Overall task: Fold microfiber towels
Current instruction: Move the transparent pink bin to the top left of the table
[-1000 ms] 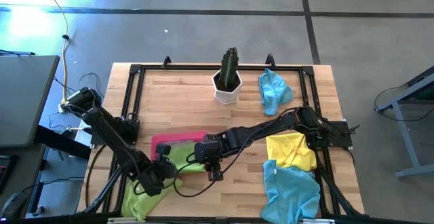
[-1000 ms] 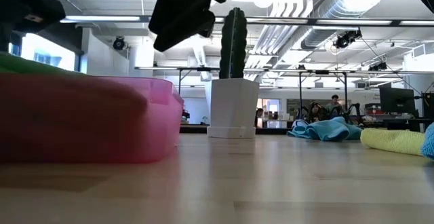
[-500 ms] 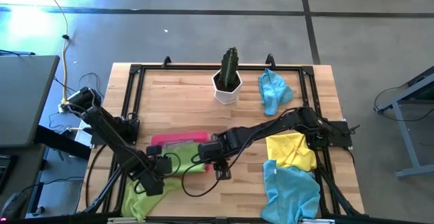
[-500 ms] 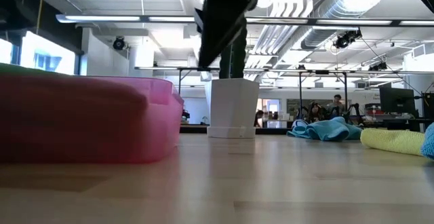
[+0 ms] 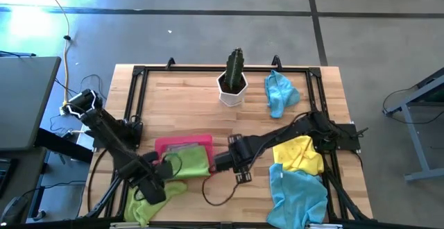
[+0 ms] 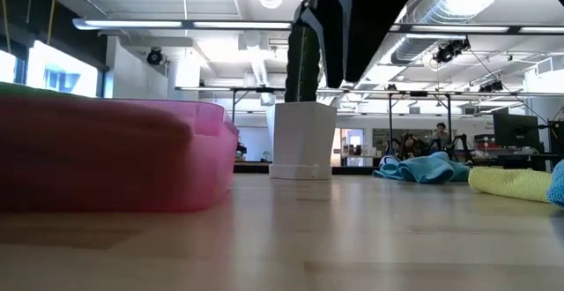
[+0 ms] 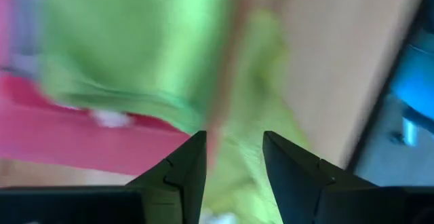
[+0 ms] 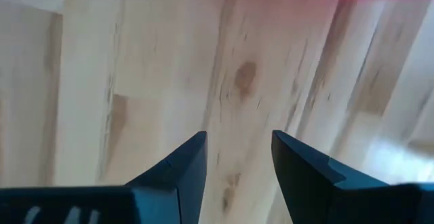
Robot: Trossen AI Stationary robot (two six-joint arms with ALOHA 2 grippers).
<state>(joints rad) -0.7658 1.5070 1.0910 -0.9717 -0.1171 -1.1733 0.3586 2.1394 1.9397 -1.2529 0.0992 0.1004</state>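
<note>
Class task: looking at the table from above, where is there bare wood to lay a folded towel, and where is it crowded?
Bare: the strip between the cactus pot and the pink tray, and the far-left corner. Crowded: the near-right towels and the lime green towel area.

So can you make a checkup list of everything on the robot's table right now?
Surface: wooden table, black frame round its edge.
Job's things: green towel lies in the pink tray; another green towel at the front edge; yellow towel; big blue towel; small blue towel.
Clutter: potted cactus.
Grippers: left gripper open over green cloth, empty; right gripper open over bare wood, empty.
Cables: black cable looped on the wood.
Surroundings: grey floor, big workshop room behind.
</note>
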